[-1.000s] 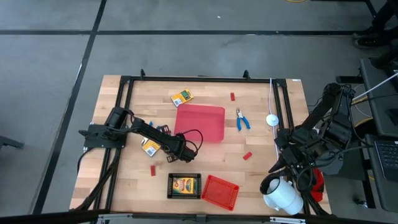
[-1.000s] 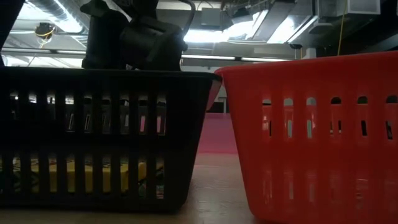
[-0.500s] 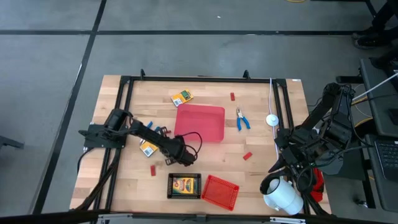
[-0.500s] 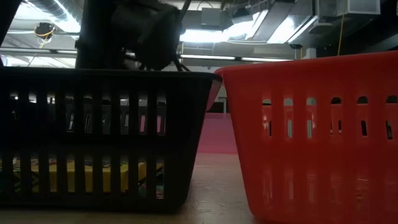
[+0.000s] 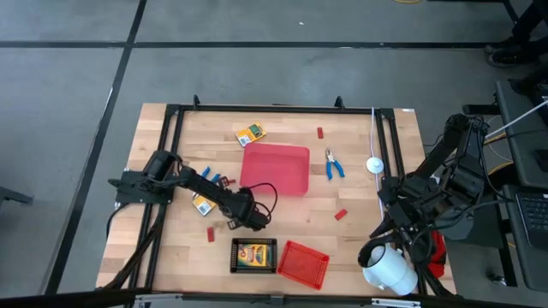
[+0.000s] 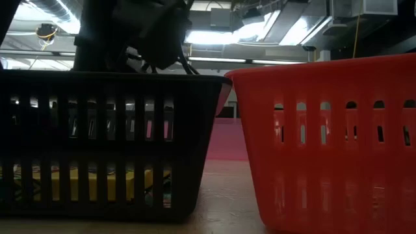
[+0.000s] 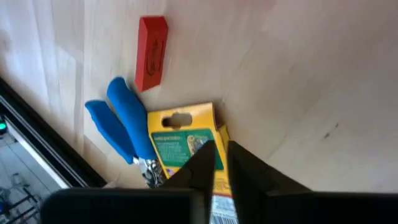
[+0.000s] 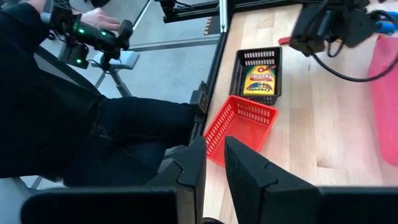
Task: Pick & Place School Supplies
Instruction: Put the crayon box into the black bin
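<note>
A yellow-and-green card box [image 5: 204, 204] lies flat on the table's left half. Blue-handled pliers [image 5: 211, 175] lie just beyond it, and a small red block [image 7: 152, 53] lies past their handles. My left gripper [image 5: 242, 214] hangs over the wood just right of this box. In the left wrist view its fingertips [image 7: 221, 158] stand a narrow gap apart in front of the box's end [image 7: 186, 140]. More supplies lie around: a second box [image 5: 251, 133], pliers [image 5: 332, 162] and red blocks [image 5: 340, 214]. My right gripper [image 8: 214, 162] waits high at the right, narrowly open and empty. My left gripper points steeply down at the card box's end [image 7: 214, 127], one finger on each side of a slit through which the box shows. Whether the fingertips touch the box I cannot tell. The box lies flat on the wood.
The large red tray [image 5: 274, 168] sits mid-table. A black basket [image 5: 253, 255] holding a crayon box and a red mesh basket [image 5: 302, 261] stand at the near edge. Black rails [image 5: 171, 171] frame the table. A person in dark clothes [image 8: 74, 112] sits beyond the near edge.
My left gripper has risen a little and shifted slightly toward the near edge. In the low view its dark shape now stands higher above the black basket. The box, pliers and blocks lie where they were.
</note>
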